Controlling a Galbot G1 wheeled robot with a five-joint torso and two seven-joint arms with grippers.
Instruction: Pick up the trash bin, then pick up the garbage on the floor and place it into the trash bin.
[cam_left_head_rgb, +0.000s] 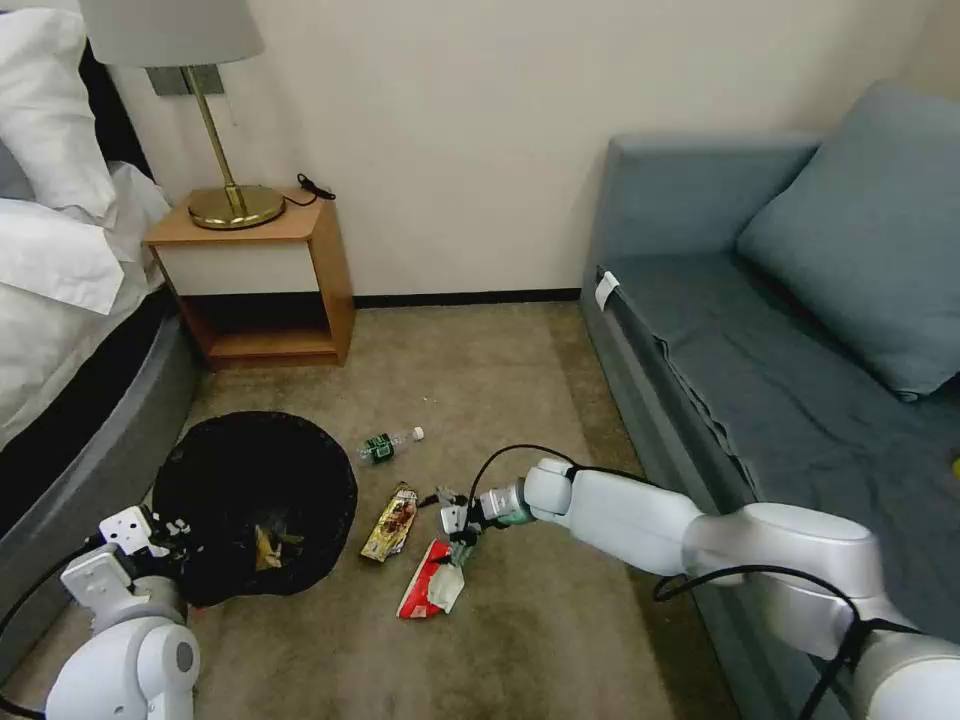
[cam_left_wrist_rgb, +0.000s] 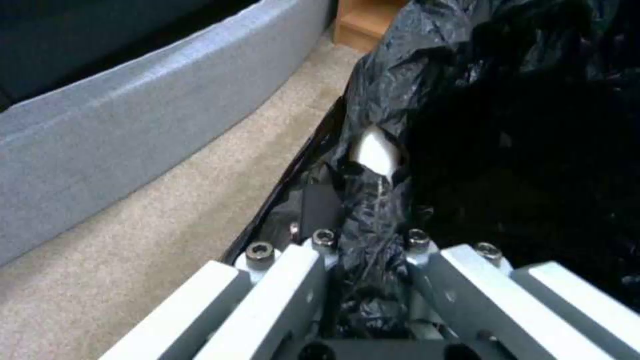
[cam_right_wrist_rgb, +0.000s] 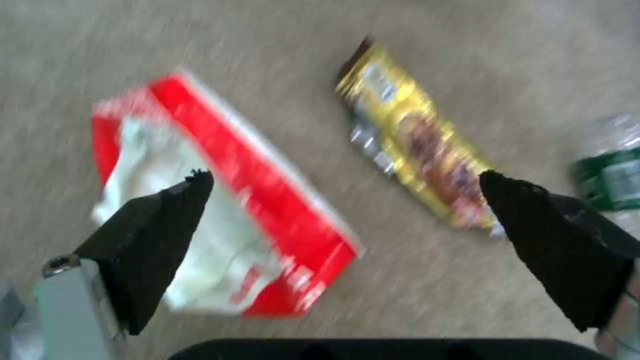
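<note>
The trash bin (cam_left_head_rgb: 255, 500), lined with a black bag, is at the lower left of the head view with some litter inside. My left gripper (cam_left_head_rgb: 165, 530) is shut on the trash bin's bagged rim (cam_left_wrist_rgb: 373, 200). On the carpet lie three pieces of garbage: a red-and-white wrapper (cam_left_head_rgb: 430, 585), a gold snack wrapper (cam_left_head_rgb: 392, 522) and a small green-labelled bottle (cam_left_head_rgb: 385, 445). My right gripper (cam_left_head_rgb: 455, 530) hovers open just above the red-and-white wrapper (cam_right_wrist_rgb: 227, 220), with the gold wrapper (cam_right_wrist_rgb: 413, 135) beside it and the bottle (cam_right_wrist_rgb: 610, 170) farther off.
A grey sofa (cam_left_head_rgb: 780, 380) runs along the right. The bed's grey base (cam_left_head_rgb: 90, 430) curves along the left, close to the bin. A wooden nightstand (cam_left_head_rgb: 260, 280) with a brass lamp (cam_left_head_rgb: 220, 150) stands against the back wall.
</note>
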